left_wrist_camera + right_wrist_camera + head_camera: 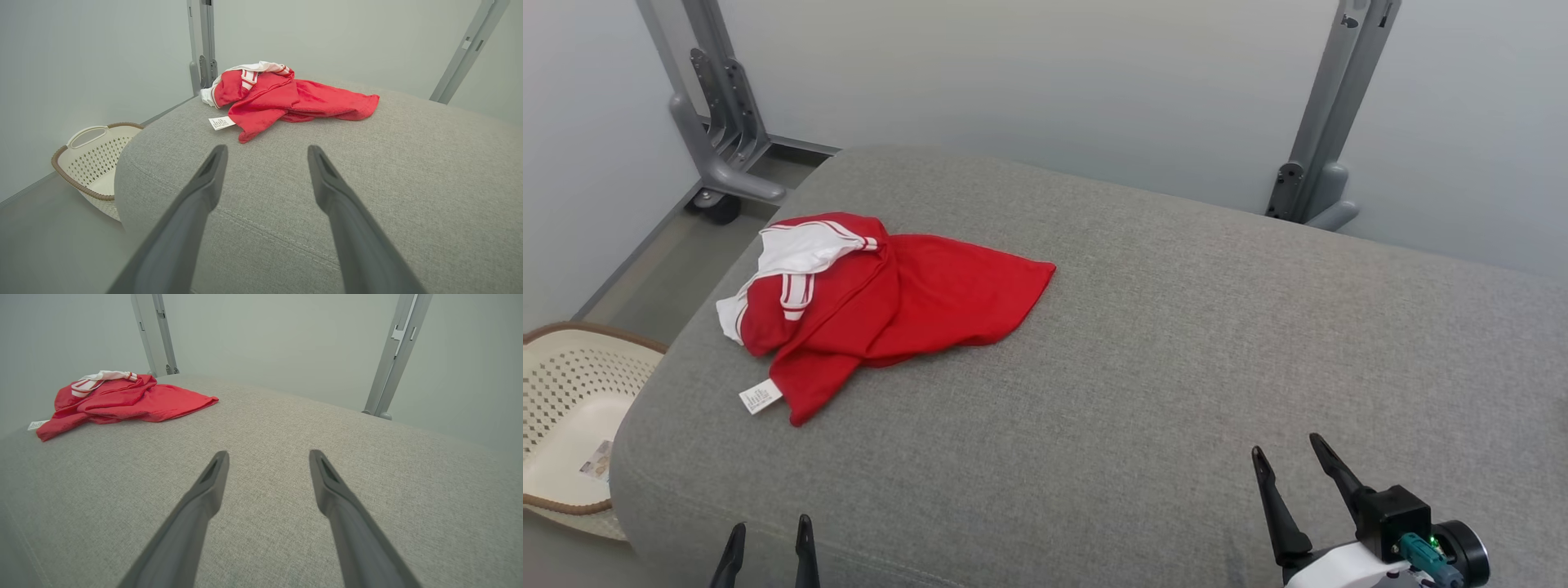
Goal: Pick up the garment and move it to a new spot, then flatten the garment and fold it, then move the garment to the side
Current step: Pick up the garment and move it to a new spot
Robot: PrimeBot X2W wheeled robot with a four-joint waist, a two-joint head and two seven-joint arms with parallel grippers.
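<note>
A red garment (890, 310) with white trim and a white label lies crumpled on the far left part of the grey cushioned surface (1176, 343). It also shows ahead in the left wrist view as the garment (286, 100) and at the upper left in the right wrist view as the garment (118, 400). My left gripper (772, 531) stands open at the near left edge, well short of the cloth, empty. My right gripper (1286, 447) is open at the near right, far from the garment, with nothing between its fingers.
A cream perforated laundry basket (572, 408) with a brown rim sits on the floor left of the cushion. Grey metal frame legs (719, 122) stand behind at the left, and another leg (1327, 114) at the right, against pale walls.
</note>
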